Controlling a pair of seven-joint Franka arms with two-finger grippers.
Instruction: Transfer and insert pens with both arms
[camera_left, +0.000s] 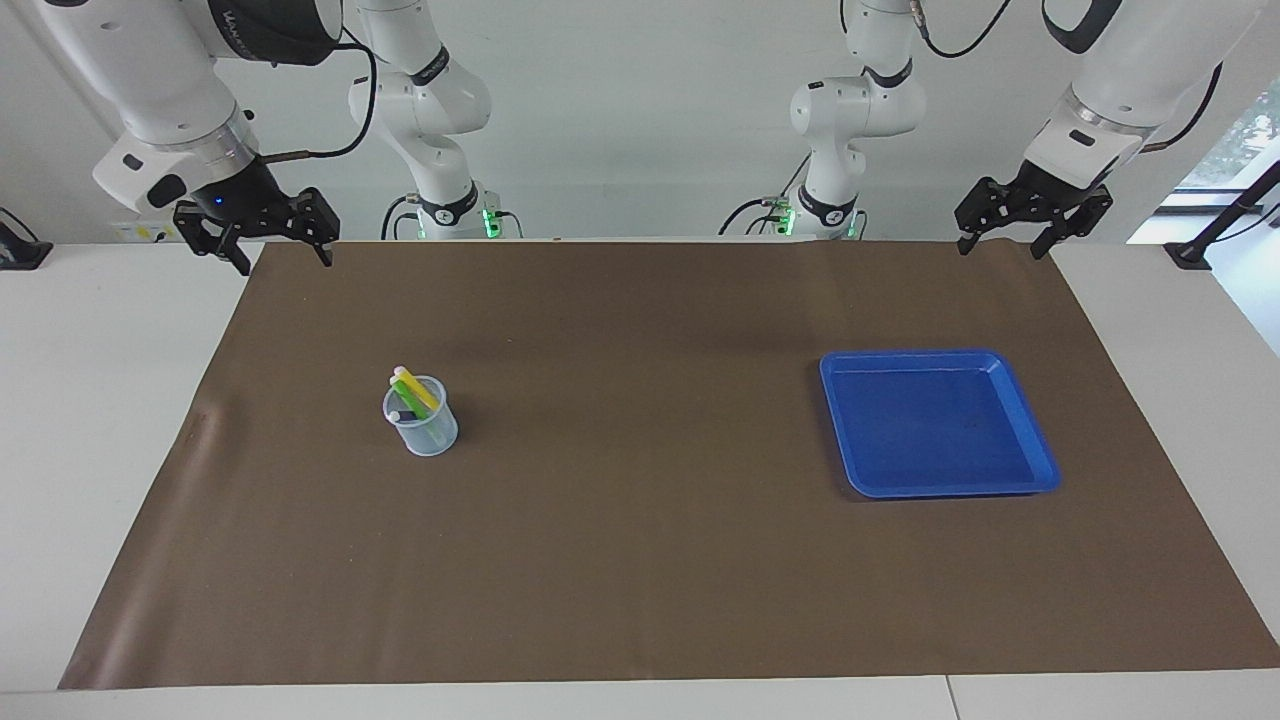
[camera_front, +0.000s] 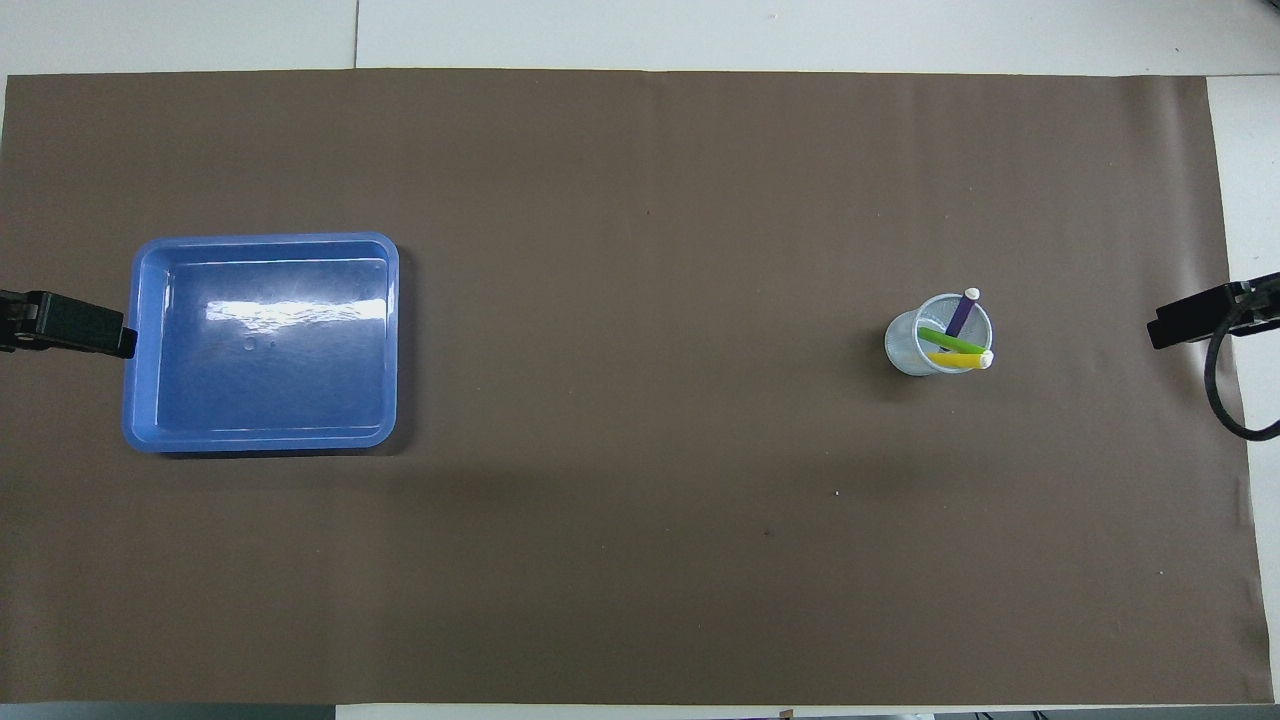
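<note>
Three pens stand tilted in a clear plastic cup (camera_left: 421, 416): the purple pen (camera_front: 963, 311), the green pen (camera_front: 948, 340) and the yellow pen (camera_front: 958, 360), each with a whitish end poking over the rim. The cup sits on the brown mat (camera_left: 640, 560), toward the right arm's end of the table.

High over the middle of the mat's edge at that same end hangs the right gripper (camera_left: 281, 258), its two fingers spread wide apart and nothing between them. The cup lies well apart from it, lower down and toward the middle of the mat.

Over the middle of the mat's edge at the left arm's end hangs the left gripper (camera_left: 1001, 247), likewise spread wide and empty. A blue tray (camera_left: 1040, 470) rests flat on the mat, well apart from this gripper and nearer the middle of the mat than the edge it hangs over; the tray holds nothing.

From overhead only a dark tip of each gripper shows at the side edges, the left one's tip (camera_front: 70, 324) just beside the tray's rim in that view, the right one's (camera_front: 1195, 318) level with the cup.

The two arms' white lower parts with green-lit bases stand at the robots' edge of the table, between the two grippers.
</note>
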